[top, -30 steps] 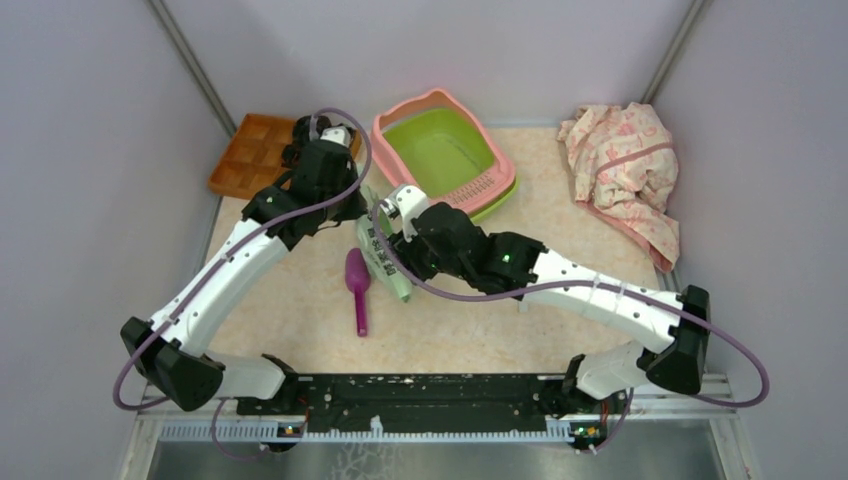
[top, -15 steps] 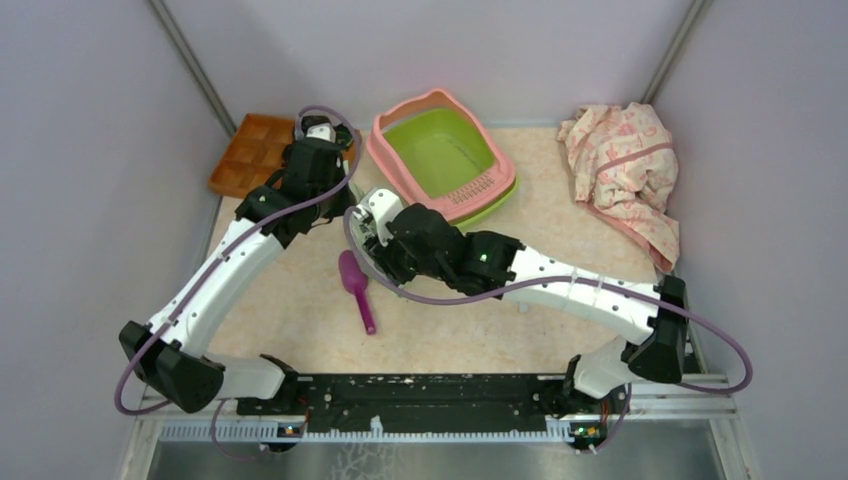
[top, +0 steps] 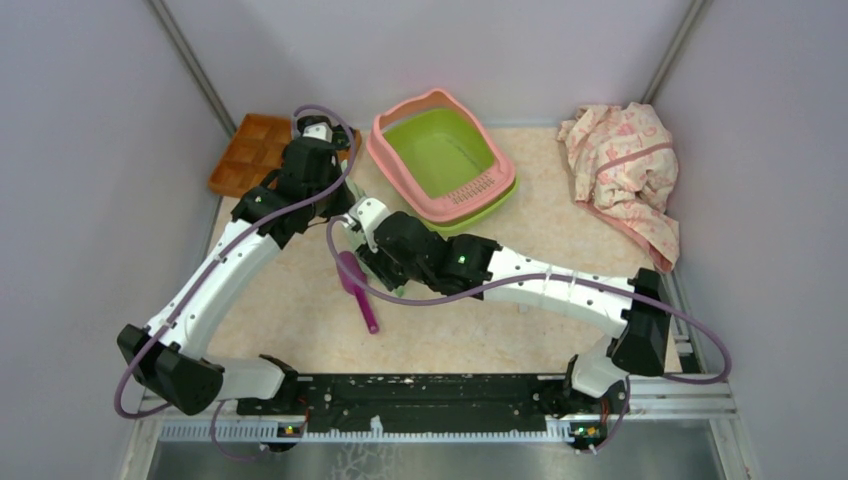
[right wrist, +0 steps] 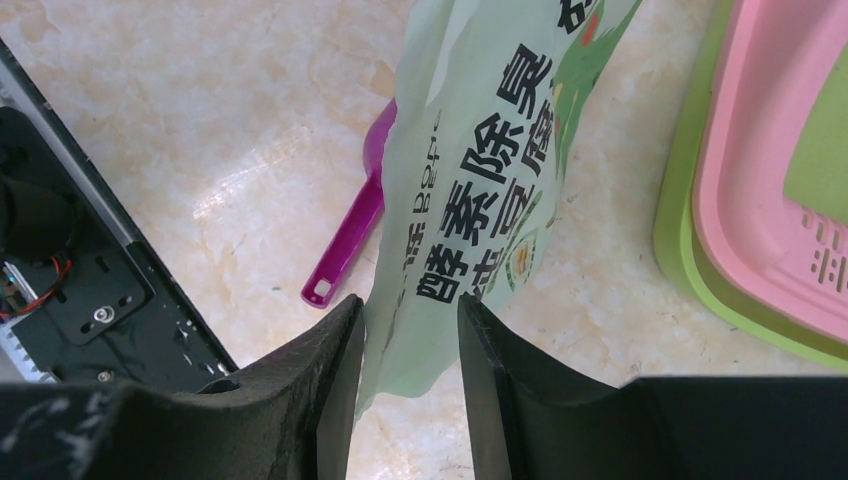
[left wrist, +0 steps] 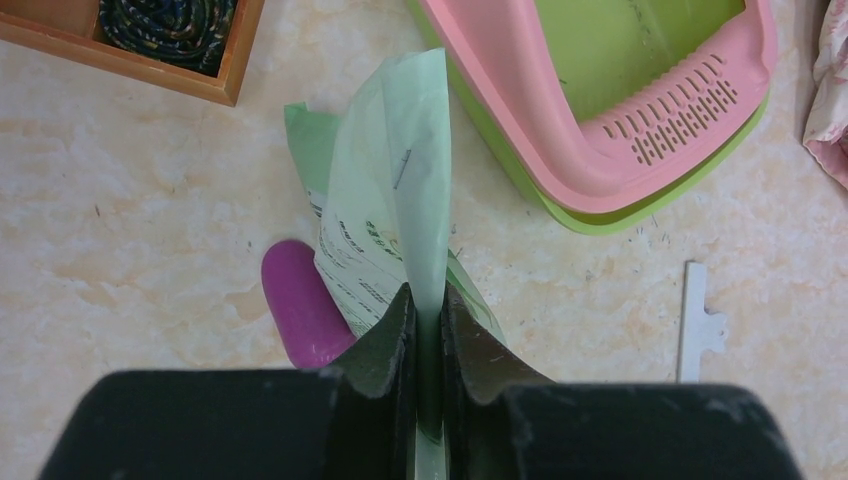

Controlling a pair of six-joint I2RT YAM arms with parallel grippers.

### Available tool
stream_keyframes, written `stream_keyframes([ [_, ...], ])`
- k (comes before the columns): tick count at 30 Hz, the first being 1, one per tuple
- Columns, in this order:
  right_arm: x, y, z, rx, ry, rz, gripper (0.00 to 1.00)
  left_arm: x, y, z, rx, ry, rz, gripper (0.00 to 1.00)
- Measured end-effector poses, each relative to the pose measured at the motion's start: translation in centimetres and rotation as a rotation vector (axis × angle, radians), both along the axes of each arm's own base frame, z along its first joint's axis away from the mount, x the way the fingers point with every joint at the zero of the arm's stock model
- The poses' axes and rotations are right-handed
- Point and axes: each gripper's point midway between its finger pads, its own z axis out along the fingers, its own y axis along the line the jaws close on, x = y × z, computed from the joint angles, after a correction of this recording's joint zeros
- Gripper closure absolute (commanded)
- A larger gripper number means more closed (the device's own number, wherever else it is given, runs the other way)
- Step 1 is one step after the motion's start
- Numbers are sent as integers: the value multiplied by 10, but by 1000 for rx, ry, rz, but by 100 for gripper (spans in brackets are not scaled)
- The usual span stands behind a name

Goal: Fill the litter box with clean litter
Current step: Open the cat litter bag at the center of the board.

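The litter box [top: 400, 118], a lime green basin with a pink rim and a slotted grate, stands at the back centre; its basin shows no litter. It also shows in the left wrist view [left wrist: 560, 120] and the right wrist view [right wrist: 740, 190]. My left gripper [left wrist: 427, 300] [top: 340, 208] is shut on the top edge of the pale green printed bag [left wrist: 395, 190] and holds it hanging upright, left of the box. My right gripper [right wrist: 408, 312] is open, its fingers on either side of the bag's lower end [right wrist: 480, 190].
A purple scoop [top: 358, 292] lies on the table under the bag, handle toward me. An orange-brown wooden tray [top: 245, 150] sits back left, one compartment holding a dark speckled mass [left wrist: 170, 20]. A pink patterned cloth [top: 625, 165] lies back right. A small flat metal piece [left wrist: 697, 320] lies on the table.
My right arm has swung left and its gripper now straddles the bag's lower end above the scoop. My left gripper has drawn slightly left and back with the bag's top.
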Motion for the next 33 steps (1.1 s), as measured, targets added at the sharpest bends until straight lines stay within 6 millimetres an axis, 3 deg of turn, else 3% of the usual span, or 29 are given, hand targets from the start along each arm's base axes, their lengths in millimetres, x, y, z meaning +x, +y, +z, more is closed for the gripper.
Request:
stream_keyframes([
  [19, 7, 1, 5, 12, -34, -23, 60, 0, -3, -1, -11, -2, -11, 88],
  [27, 9, -2, 24, 60, -62, -34, 60, 0, -3, -1, -12, -1, -13, 88],
  [33, 11, -2, 27, 66, -75, -41, 60, 1, -4, -1, -14, -2, -15, 88],
])
